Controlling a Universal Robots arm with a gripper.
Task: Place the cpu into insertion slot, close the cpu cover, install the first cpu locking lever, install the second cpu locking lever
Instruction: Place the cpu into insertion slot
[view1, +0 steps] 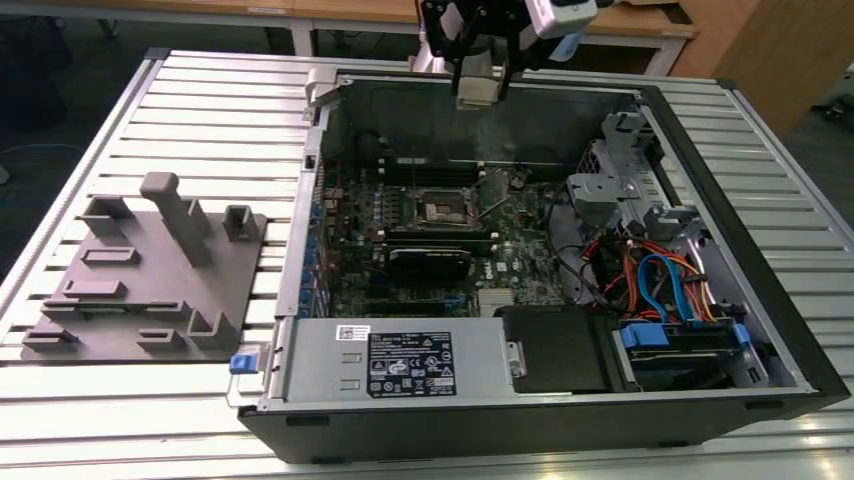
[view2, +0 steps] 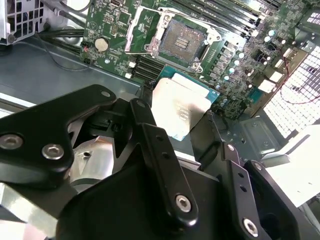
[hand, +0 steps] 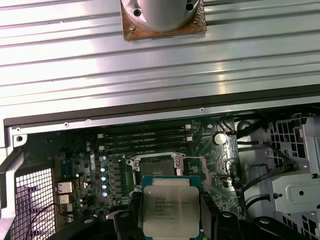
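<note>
My gripper (view1: 479, 70) hangs above the far wall of the open computer case, shut on the cpu (view1: 479, 92). In both wrist views the cpu (view2: 181, 106) (hand: 170, 209) is a flat silver-grey square clamped by its edges between the black fingers (view2: 150, 135). The insertion slot (view2: 183, 36) (hand: 156, 163) (view1: 443, 208) lies bare on the green motherboard, some way off from the held chip. The silvery cpu cover (view2: 140, 26) frames the slot; I cannot tell how far it is raised. The locking levers show as thin wires beside the cover.
A black heatsink block (view1: 430, 260) sits on the board nearer than the slot. Memory slots (hand: 145, 140) run along the slot's far side. Cables and drive bays (view1: 667, 290) fill the case at the exterior view's right. A grey fixture plate (view1: 147, 280) lies at the left.
</note>
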